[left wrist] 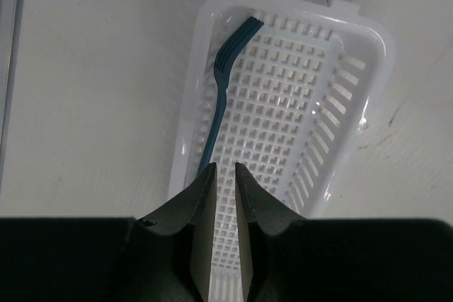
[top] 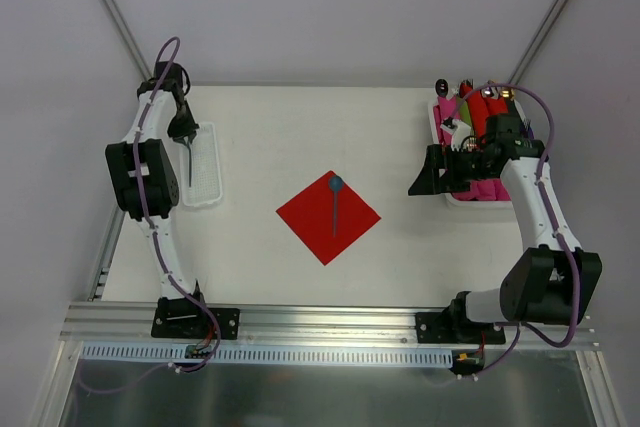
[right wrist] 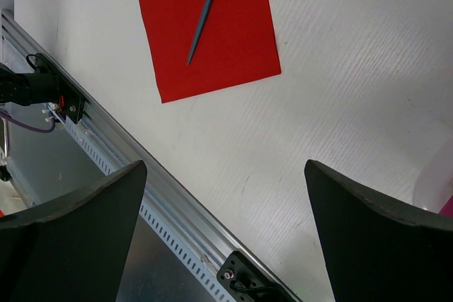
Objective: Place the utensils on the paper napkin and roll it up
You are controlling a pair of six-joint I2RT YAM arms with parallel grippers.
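The red paper napkin (top: 328, 215) lies flat at the table's middle, set like a diamond. A blue spoon (top: 335, 202) lies on it, bowl toward the far side. Napkin (right wrist: 226, 40) and spoon handle (right wrist: 205, 15) also show in the right wrist view. A blue fork (left wrist: 219, 83) lies along the left wall of a white slotted basket (left wrist: 354, 104). My left gripper (left wrist: 223, 171) hangs over the basket's far end, its jaws a narrow gap apart, with nothing between them. The fork's handle runs under the left finger. My right gripper (right wrist: 225, 164) is wide open and empty, right of the napkin.
The basket (top: 203, 172) sits at the table's left edge. A white bin (top: 437, 117) at the back right holds pink and red rolled bundles (top: 480, 112). A metal rail (right wrist: 141, 203) runs along the table's near edge.
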